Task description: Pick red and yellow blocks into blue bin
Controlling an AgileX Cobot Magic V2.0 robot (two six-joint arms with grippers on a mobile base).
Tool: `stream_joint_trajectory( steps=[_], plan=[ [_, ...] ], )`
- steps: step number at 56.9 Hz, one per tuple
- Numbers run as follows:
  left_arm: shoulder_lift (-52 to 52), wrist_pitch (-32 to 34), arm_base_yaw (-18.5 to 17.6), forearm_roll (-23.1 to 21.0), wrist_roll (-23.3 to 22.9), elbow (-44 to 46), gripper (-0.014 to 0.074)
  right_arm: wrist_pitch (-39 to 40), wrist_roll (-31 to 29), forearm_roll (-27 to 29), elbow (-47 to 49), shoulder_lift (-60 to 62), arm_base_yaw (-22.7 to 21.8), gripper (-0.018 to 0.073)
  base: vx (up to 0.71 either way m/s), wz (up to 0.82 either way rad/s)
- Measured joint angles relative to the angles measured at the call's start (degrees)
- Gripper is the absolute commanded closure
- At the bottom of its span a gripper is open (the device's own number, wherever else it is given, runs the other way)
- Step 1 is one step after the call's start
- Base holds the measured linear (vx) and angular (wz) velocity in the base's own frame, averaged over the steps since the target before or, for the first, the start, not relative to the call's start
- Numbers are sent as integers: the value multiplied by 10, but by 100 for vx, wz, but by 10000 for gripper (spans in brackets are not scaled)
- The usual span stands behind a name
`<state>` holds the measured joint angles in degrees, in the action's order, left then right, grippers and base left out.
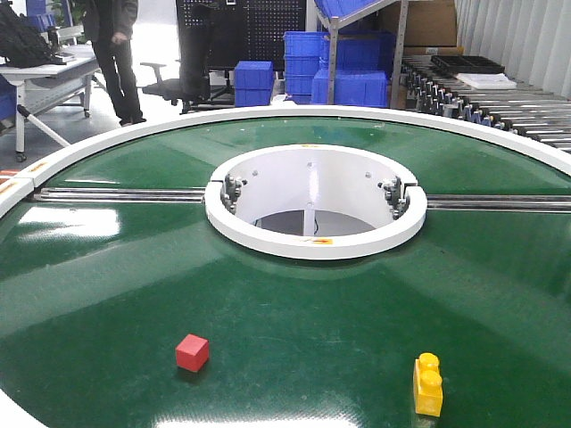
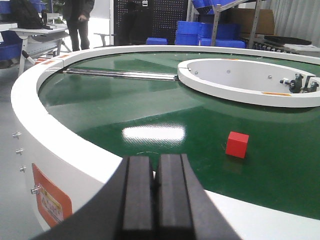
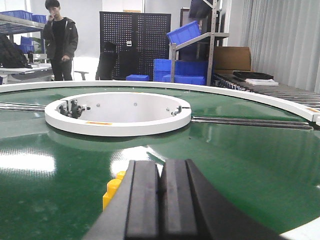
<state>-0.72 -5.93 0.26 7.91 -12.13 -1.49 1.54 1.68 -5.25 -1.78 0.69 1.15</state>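
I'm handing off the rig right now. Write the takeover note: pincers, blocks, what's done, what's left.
Left pincer: shut, empty, over the near white rim.
Right pincer: shut, empty, on the near side of the yellow brick.
Red cube and yellow brick lie apart on the green table, neither gripped.
Blue bin: none in view on the table.
Done: nothing yet.
Left: pick up both blocks and drop them in the bin.

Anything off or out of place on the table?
Nothing stands out. The red cube and yellow brick sit apart on the green table, intact. The left claw and right claw are shut, empty.
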Motion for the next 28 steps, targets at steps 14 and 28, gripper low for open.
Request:
stream_joint_trajectory(
  steps=[14,28],
  plan=[
    [0,0,0,0,0,0,595,0,0,0,0,0,0,570,0,0],
    [0,14,0,-2,0,5,595,13,0,0,0,0,0,570,0,0]
  ],
)
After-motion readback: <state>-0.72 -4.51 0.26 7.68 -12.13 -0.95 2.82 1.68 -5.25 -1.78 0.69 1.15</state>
